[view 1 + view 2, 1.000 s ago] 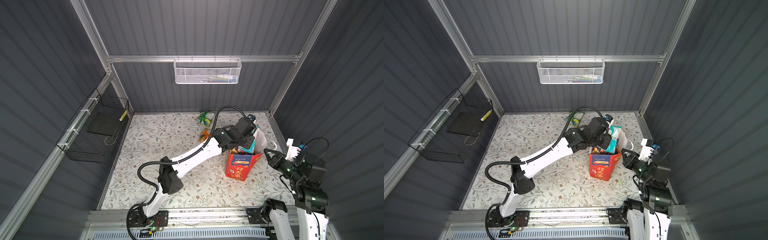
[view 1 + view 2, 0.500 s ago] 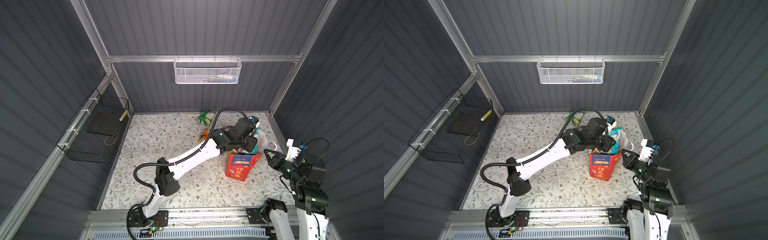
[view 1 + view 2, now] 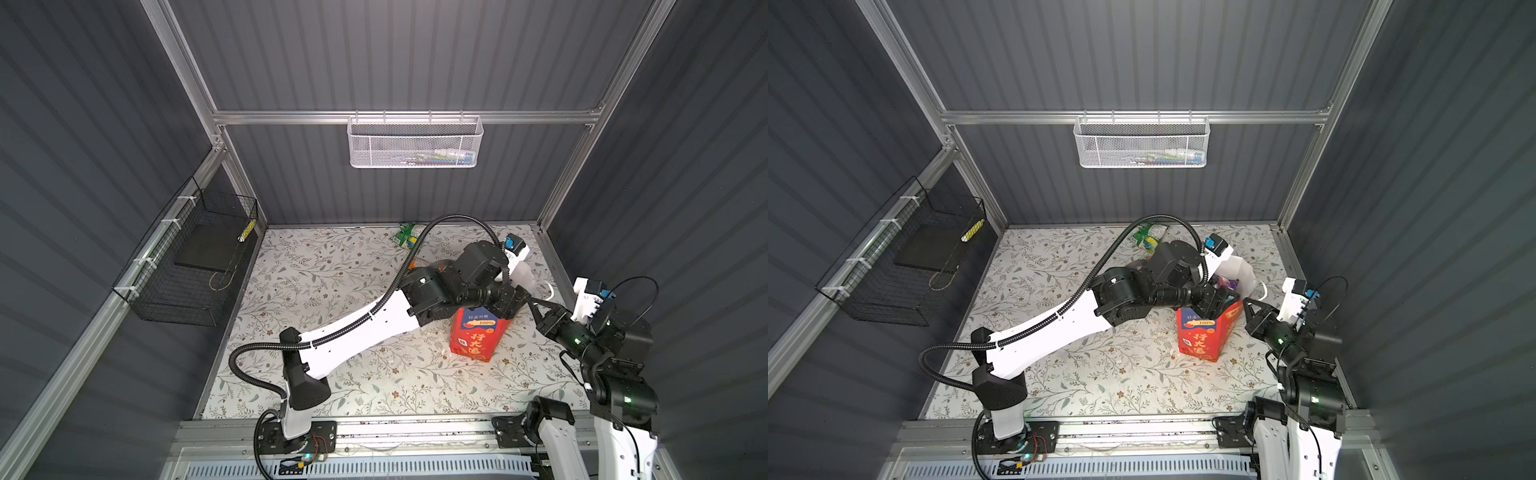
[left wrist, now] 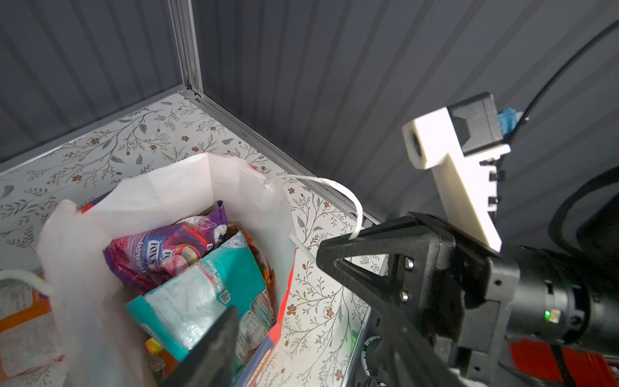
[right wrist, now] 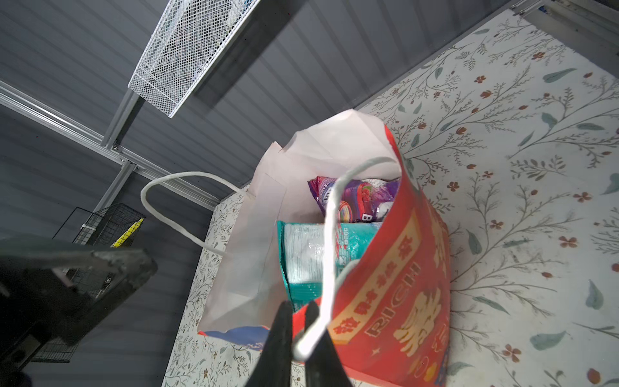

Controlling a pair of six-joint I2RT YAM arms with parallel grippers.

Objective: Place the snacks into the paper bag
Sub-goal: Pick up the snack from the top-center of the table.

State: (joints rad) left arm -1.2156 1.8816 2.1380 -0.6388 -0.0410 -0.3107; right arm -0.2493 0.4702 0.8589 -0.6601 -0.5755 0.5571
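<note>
Red paper bag [image 3: 478, 340] upright, long axis vertical, mouth upward.

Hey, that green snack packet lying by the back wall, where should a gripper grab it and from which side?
Pinch the green packet by its front edge, coming steeply down from the front. It lies flat on the table, close to the back wall, so a rear approach probably has no room.
</note>
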